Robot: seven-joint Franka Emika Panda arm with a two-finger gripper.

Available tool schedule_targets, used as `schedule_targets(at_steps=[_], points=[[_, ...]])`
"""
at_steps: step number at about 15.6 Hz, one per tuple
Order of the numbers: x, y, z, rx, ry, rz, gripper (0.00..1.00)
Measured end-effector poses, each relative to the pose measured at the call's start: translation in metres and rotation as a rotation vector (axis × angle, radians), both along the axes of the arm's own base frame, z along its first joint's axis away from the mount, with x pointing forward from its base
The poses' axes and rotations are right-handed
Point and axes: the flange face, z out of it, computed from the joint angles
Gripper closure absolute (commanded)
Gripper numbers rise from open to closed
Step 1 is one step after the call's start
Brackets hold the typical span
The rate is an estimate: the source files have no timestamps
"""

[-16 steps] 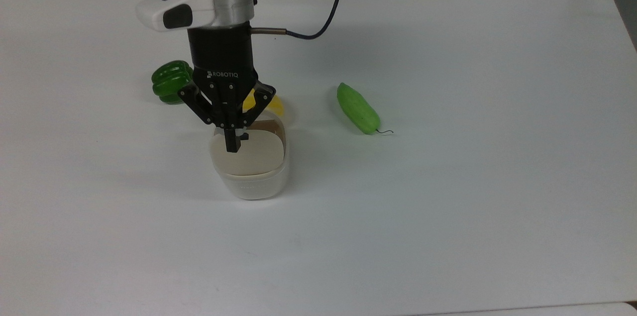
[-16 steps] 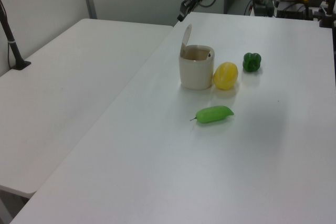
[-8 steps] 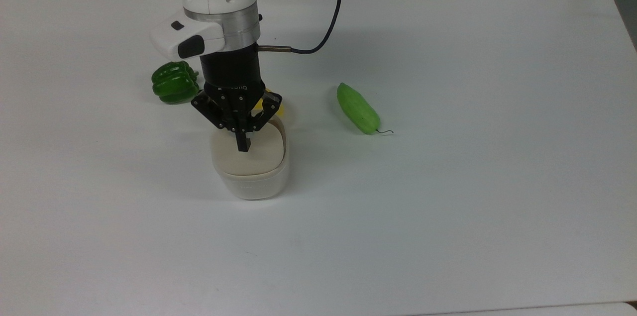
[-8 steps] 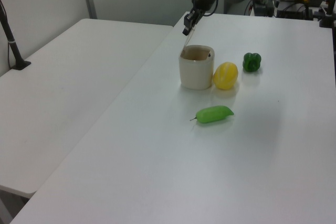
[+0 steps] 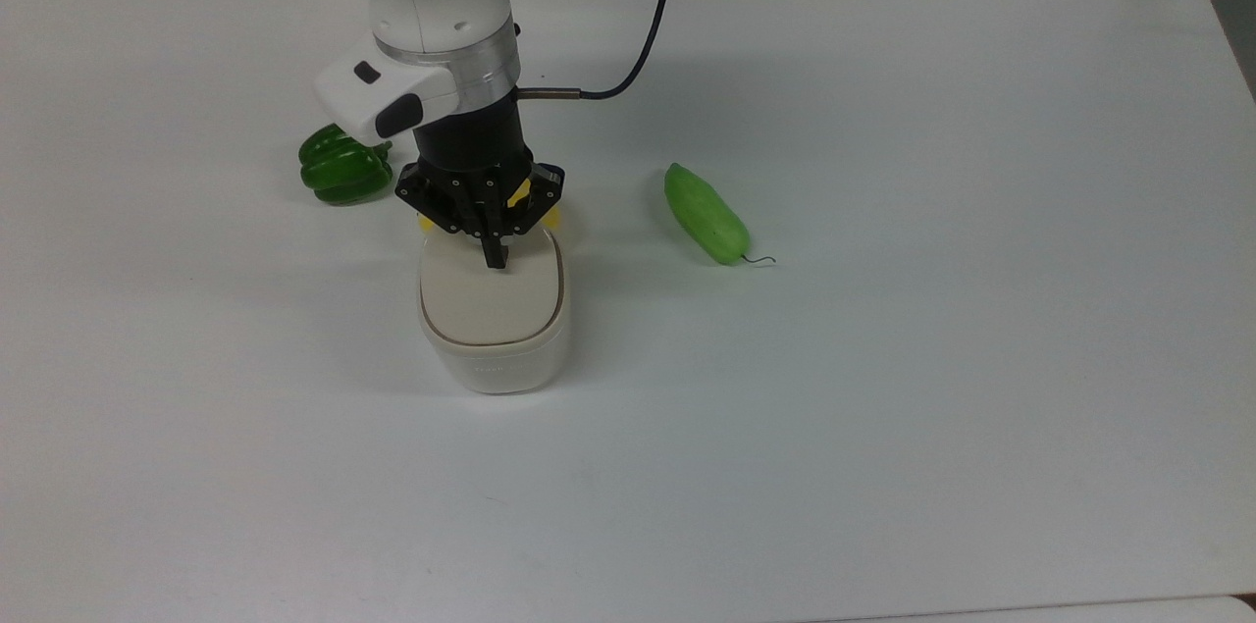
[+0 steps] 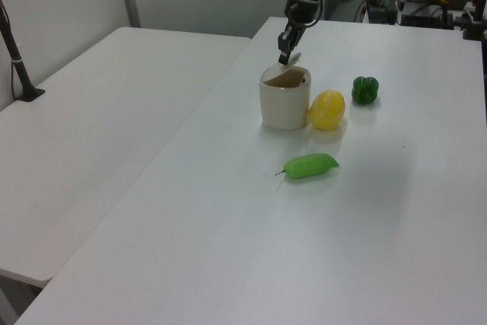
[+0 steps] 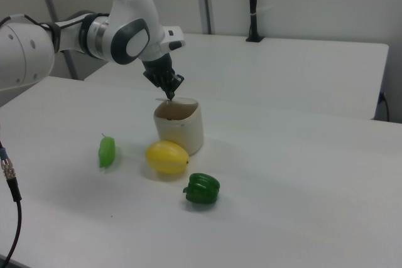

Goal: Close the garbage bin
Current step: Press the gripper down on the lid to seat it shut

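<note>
In the top view, a green bell pepper [image 5: 339, 165] lies to the claw's left. The clenched claw [image 5: 496, 258] presses on the garbage bin [image 5: 494, 329] lid's far edge, the bin just below it. The lid is still tilted up, probably needing a last push; a green cucumber [image 5: 705, 214] lies off to the right.
</note>
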Motion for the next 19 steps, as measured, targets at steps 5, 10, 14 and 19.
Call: schedule_targets(at_steps=[5, 10, 14, 19], points=[[-0.003, -0.001, -0.018, -0.004, 0.039, 0.009, 1.0], [-0.004, -0.001, -0.034, -0.006, 0.067, 0.01, 1.0], [-0.003, -0.001, -0.036, -0.007, 0.069, 0.01, 1.0], [-0.003, -0.001, -0.036, -0.007, 0.068, 0.01, 1.0]])
